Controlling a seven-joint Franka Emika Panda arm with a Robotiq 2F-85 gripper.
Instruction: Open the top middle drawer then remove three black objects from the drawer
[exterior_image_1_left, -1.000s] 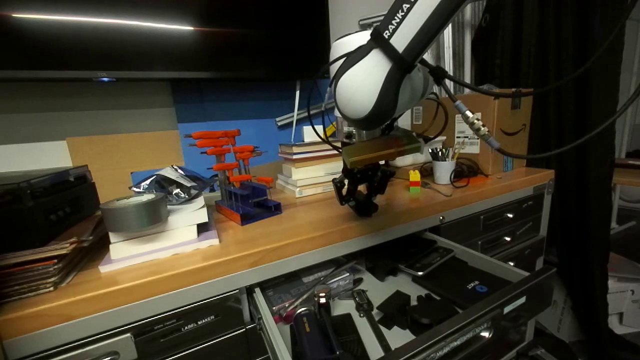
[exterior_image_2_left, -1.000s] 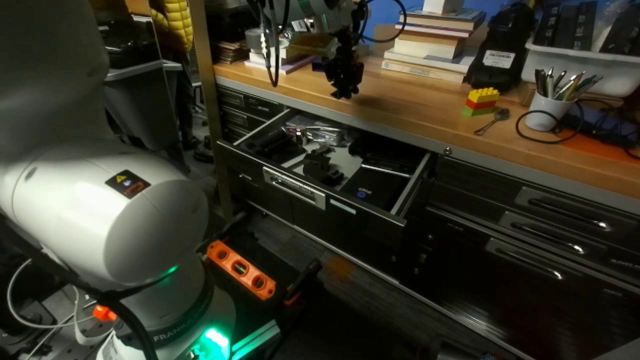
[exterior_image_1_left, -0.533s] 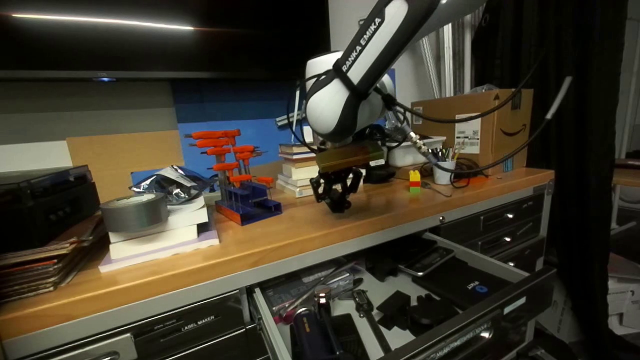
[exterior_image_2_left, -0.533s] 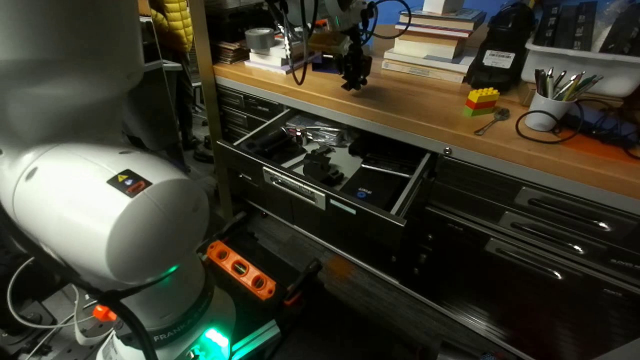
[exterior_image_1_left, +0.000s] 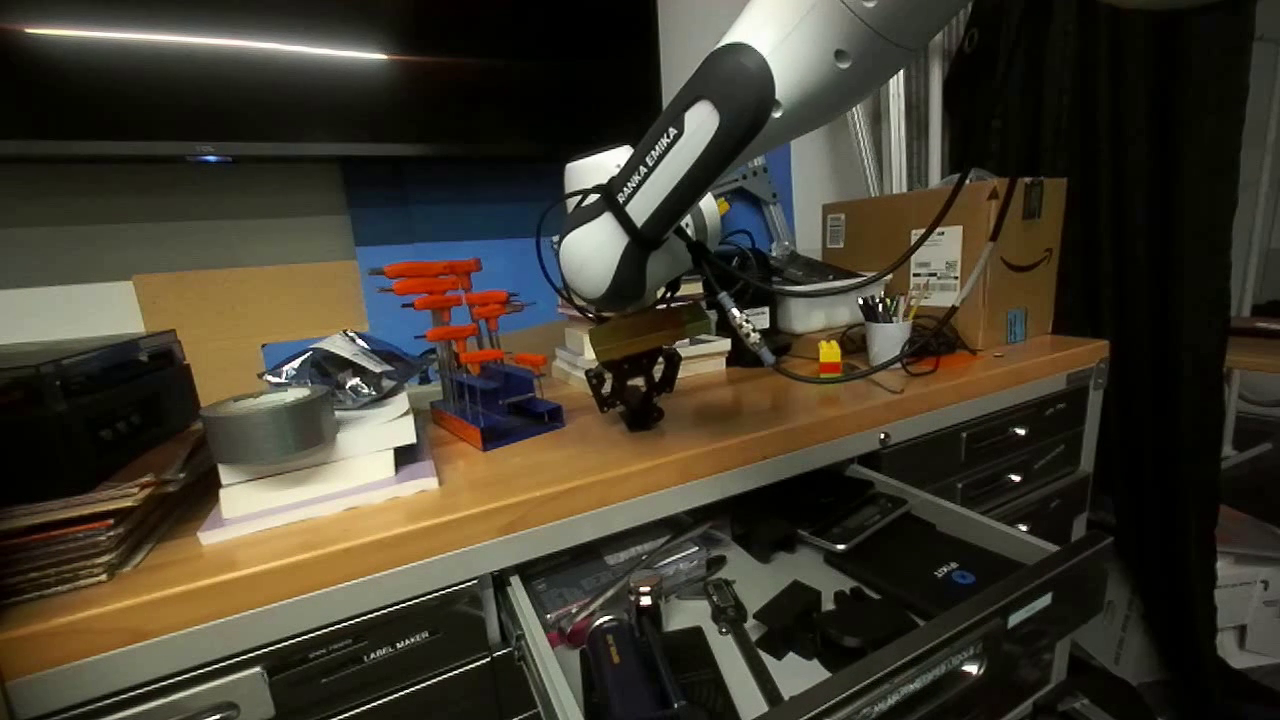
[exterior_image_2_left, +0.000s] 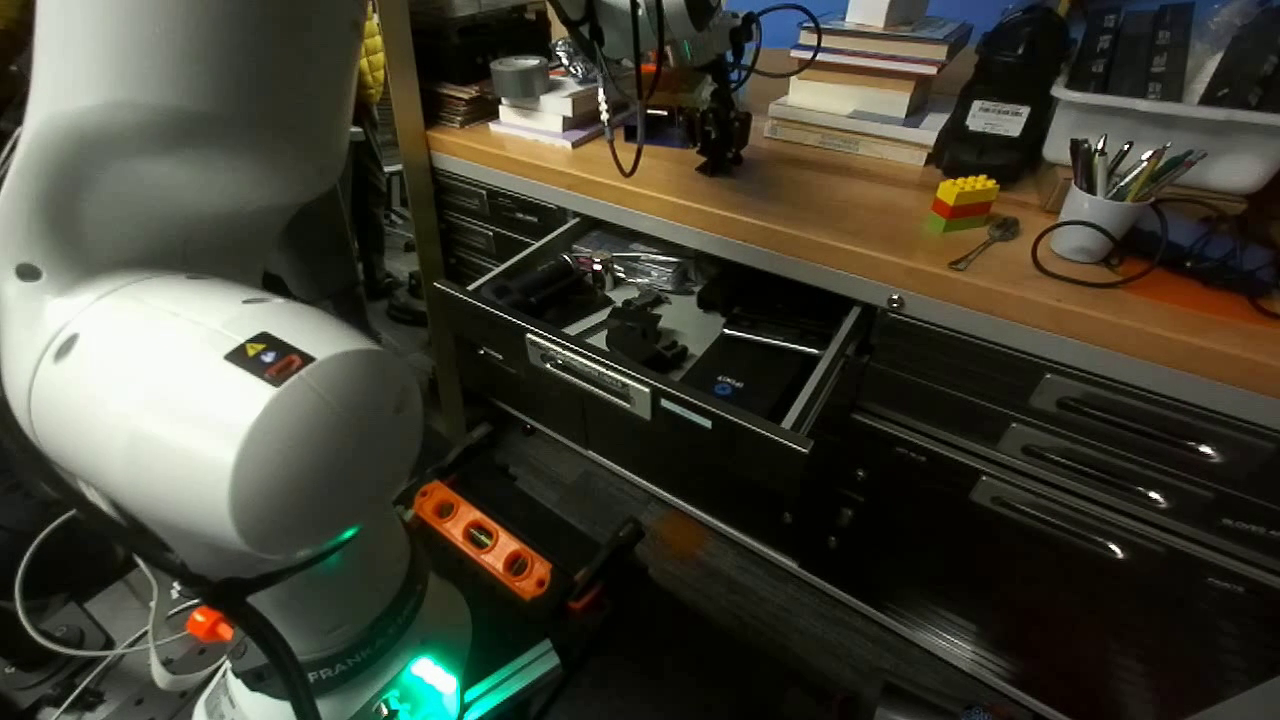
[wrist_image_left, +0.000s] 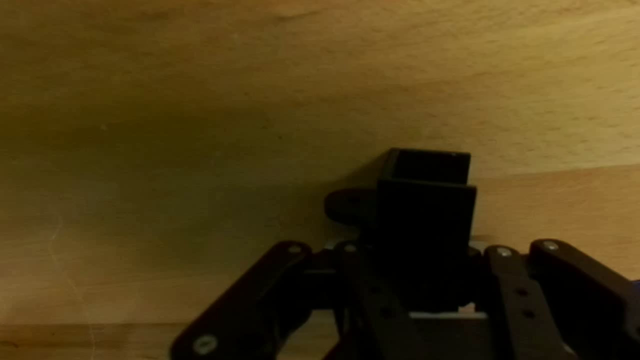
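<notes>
The top middle drawer (exterior_image_1_left: 1070, 592) stands pulled open; its front also shows in an exterior view (exterior_image_2_left: 740, 455). Inside it, small black blocky pieces (exterior_image_1_left: 790, 608) lie beside the digital caliper (exterior_image_1_left: 728, 606); they also show in an exterior view (exterior_image_2_left: 635, 332). My gripper (exterior_image_1_left: 638, 412) is low over the wooden worktop, behind the drawer, right of the hex key stand. In the wrist view my gripper (wrist_image_left: 425, 252) is shut on a black blocky object (wrist_image_left: 427, 207) with a square hollow end and a rounded tab. Whether the object touches the worktop I cannot tell.
The hex key stand (exterior_image_1_left: 500, 405) with orange handles is close to the gripper. A book stack (exterior_image_1_left: 700, 358) stands behind. A toy brick stack (exterior_image_2_left: 964, 205), spoon (exterior_image_2_left: 985, 243) and pen cup (exterior_image_2_left: 1090, 225) are further along. A tape roll (exterior_image_1_left: 268, 425) sits on books.
My gripper has moved along the worktop toward the hex key stand and a little further from the drawer, still holding the black object. The drawer and its contents have not moved.
</notes>
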